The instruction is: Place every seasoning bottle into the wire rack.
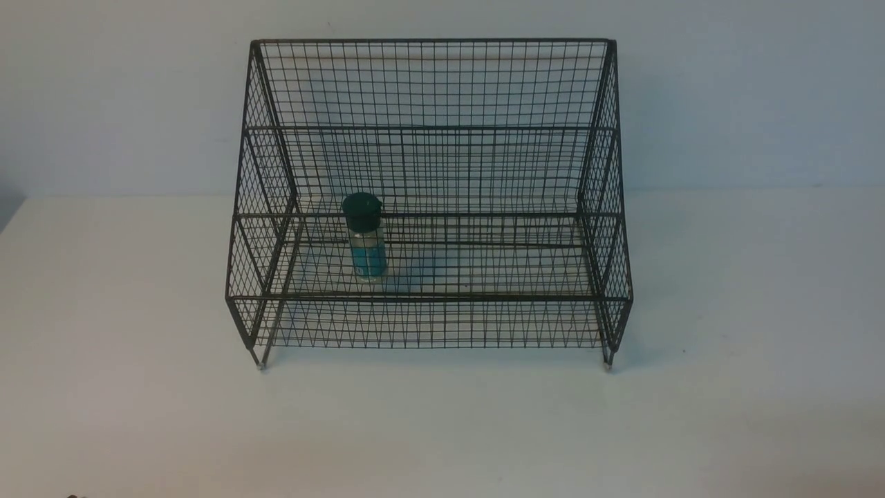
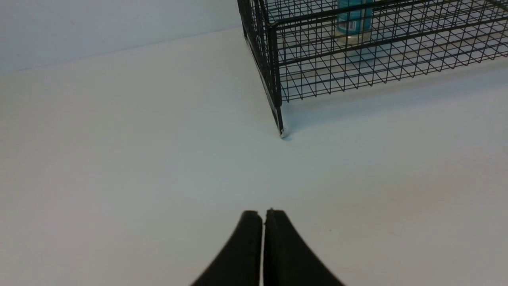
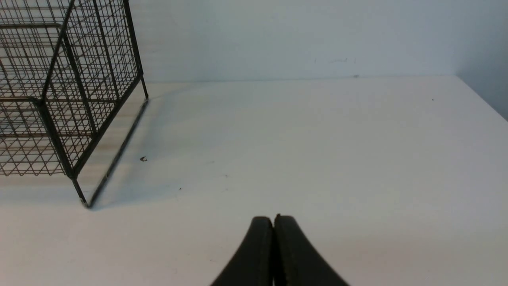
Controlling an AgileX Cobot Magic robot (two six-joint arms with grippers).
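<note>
The black wire rack stands at the middle back of the white table. One seasoning bottle, with a dark green cap and teal label, stands upright on the rack's lower tier, left of centre. Its lower part shows in the left wrist view inside the rack. My left gripper is shut and empty, over bare table well short of the rack's front left foot. My right gripper is shut and empty, over bare table off the rack's right side. Neither gripper shows in the front view.
The white table runs to a pale wall behind the rack. In the right wrist view the table's right edge shows, and a tiny dark speck lies near the rack's foot.
</note>
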